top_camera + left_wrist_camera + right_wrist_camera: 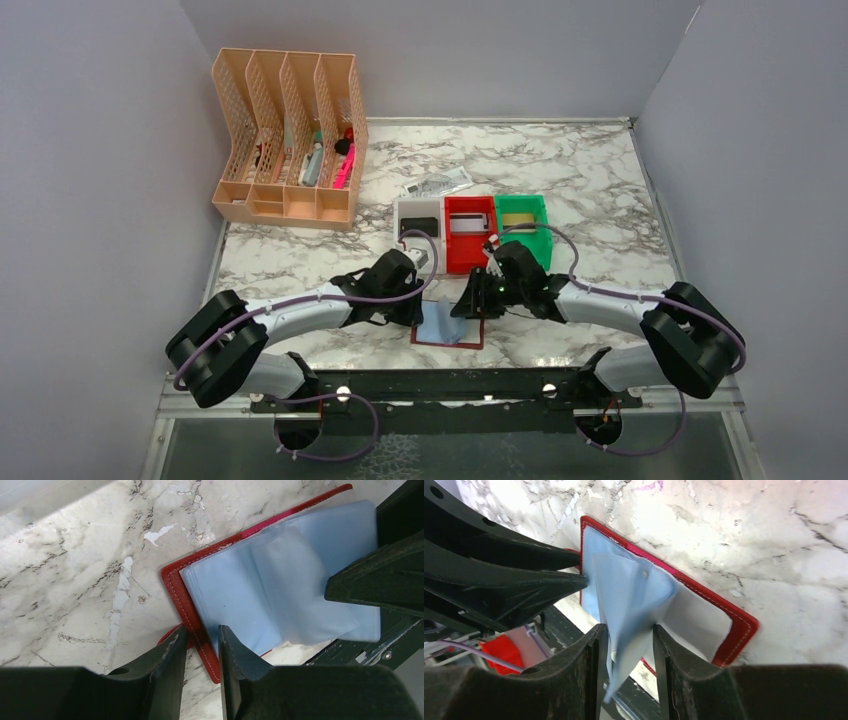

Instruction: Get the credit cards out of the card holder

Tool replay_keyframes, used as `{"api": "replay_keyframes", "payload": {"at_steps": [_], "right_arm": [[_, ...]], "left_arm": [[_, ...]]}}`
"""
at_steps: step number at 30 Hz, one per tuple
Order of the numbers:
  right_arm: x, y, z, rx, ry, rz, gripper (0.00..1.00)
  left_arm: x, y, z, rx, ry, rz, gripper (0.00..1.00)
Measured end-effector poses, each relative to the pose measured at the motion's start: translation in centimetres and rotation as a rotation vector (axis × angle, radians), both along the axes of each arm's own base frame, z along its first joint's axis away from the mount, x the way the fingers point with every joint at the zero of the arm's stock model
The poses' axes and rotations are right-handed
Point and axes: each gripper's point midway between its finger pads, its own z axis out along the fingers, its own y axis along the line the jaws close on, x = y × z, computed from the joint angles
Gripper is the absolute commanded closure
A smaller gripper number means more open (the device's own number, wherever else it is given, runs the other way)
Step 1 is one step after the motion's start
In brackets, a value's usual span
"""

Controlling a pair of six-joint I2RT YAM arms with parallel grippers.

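Well, from my seat the marble table (600,200) fills the overhead view, with a peach file organiser (290,140) standing at its far left corner. Both arms reach in from the near edge and meet around the middle.

Just beyond them I see three small bins in a row, touching side by side: a white bin (400,215), a red bin (450,250) and a green bin (540,245).

The card holder (447,330) lies open and flat on the table near the front edge, between the two grippers, red cover down and bluish sleeves (240,590) facing up.

My left gripper (202,632) sits at the holder's left edge, its jaws narrowly parted with the stitched red border showing in the gap. I cannot tell whether they actually pinch it.

My right gripper (629,630) has its jaws apart. One sleeve leaf is raised off the stack and passes loosely between them.

A black card (421,225) rests in the white bin, a pale card (470,222) in the red one and a yellowish card (520,217) in the green one. A white printed tag (437,183) lies just behind the bins.
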Motion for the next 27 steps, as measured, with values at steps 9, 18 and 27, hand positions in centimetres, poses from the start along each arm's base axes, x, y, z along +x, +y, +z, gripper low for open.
{"api": "replay_keyframes", "payload": {"at_steps": [9,18,27], "right_arm": [[-0.2,-1.1,0.5,-0.043,-0.042,0.007,0.49],[-0.3,-0.6,2.2,0.012,-0.072,0.031,0.62],[-0.4,0.1,3.2,0.052,-0.077,0.055,0.77]], "left_arm": [[0.0,0.0,0.0,0.000,0.001,0.000,0.68],[0.0,0.0,0.0,0.000,0.002,-0.001,0.68],[0.0,0.0,0.0,0.000,0.002,-0.001,0.68]]}}
